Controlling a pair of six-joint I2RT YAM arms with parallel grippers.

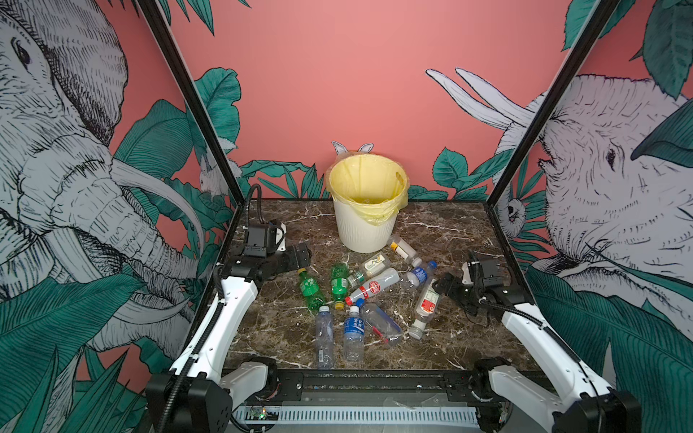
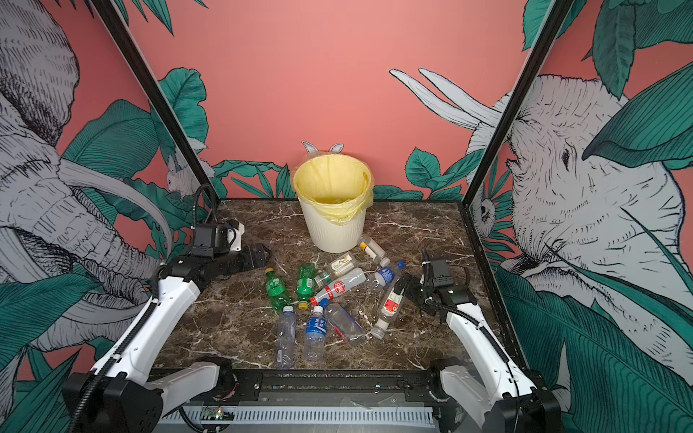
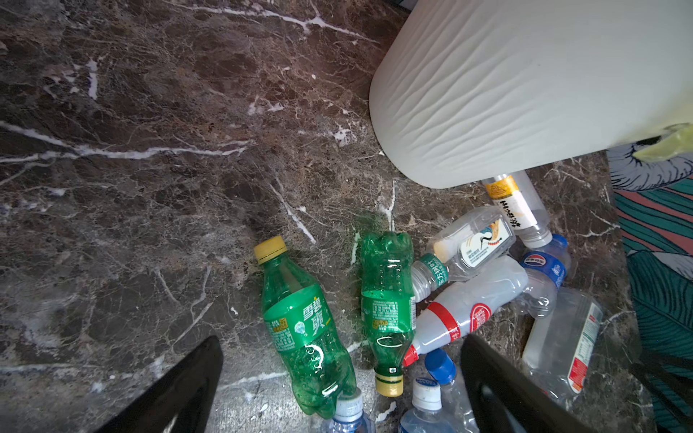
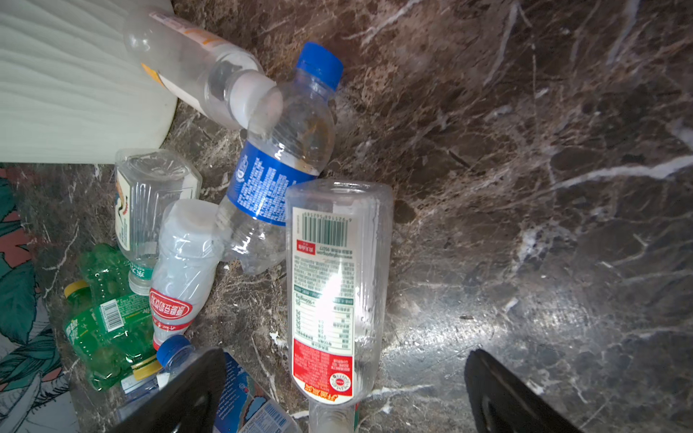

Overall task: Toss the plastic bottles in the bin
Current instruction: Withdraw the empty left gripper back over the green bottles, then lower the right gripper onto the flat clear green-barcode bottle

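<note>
Plastic bottles [image 1: 373, 286] — loose beside bin [image 1: 365, 228]

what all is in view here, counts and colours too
green bottles: 2, green with yellow caps, lying at the pile's left
clear bottles: 8, clear or milky with blue, red, white or yellow labels, lying in the pile's middle and right
bin: 1, cream-white ribbed, upright at the back middle, behind the pile
yellow bag: 1, lining the bin, folded over its rim
table: 1, dark brown marble
walls: pink, elephant and leaf print, around the table
arms: 2, white with black joints, from the front corners
left gripper: 1, black fingers open, empty, by the pile's left edge
right gripper: 1, black fingers open, empty, by the pile's right edge
</note>
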